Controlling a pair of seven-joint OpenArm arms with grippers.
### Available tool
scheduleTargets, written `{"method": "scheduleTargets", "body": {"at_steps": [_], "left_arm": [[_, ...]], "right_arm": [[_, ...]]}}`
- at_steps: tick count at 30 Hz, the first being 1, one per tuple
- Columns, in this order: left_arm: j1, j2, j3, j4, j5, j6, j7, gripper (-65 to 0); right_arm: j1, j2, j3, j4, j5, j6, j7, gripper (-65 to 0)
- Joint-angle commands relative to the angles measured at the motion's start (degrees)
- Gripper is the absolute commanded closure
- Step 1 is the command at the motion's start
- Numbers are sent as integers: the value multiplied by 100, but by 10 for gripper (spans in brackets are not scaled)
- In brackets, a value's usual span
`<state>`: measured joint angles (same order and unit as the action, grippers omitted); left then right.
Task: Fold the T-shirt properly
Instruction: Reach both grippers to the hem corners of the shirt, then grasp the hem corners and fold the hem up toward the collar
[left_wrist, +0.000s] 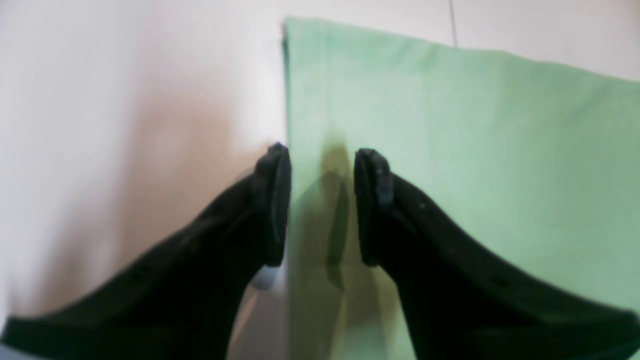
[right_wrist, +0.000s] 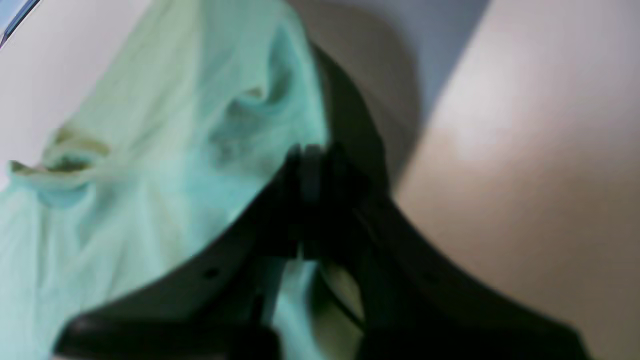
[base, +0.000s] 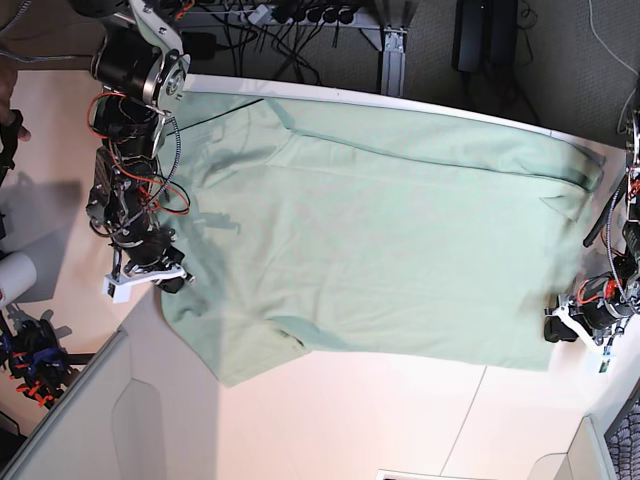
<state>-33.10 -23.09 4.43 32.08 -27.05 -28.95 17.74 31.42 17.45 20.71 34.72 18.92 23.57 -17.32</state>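
While the right gripper (right_wrist: 312, 200) is pinching the shirt (base: 400, 250), the left gripper (left_wrist: 322, 200), jaws narrowly parted, is needing to close squarely over the hem.

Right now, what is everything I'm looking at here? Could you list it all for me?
T-shirt: one, pale mint green, spread flat across the table.
Table: one, pale cream top, under the shirt.
Cables: several, dark, on the floor beyond the table's far edge.
Right gripper: one, black, shut on the shirt's edge, at the base view's left.
Left gripper: one, black, open, astride the shirt's edge, at the base view's right.
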Motion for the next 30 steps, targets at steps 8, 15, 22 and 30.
{"method": "scheduleTargets", "body": {"at_steps": [8,15,22,30], "left_arm": [[-177,186,-15,55,-7,-39,0,-232],[-179,173,-15,55,118,-59,-520,0],[-173,35,-15,131,-223,-1105,-890,0],[328,-284,-15,1161,-450,-1105,-562,0]], "right_arm": [[122,63,4,63,17,-17,-44,0],[125,66,4,63,13,-15,-46,0],[109,66,4,136,17,376,-46,0],[-717,262,0,1561,208,398,-201,0]]}}
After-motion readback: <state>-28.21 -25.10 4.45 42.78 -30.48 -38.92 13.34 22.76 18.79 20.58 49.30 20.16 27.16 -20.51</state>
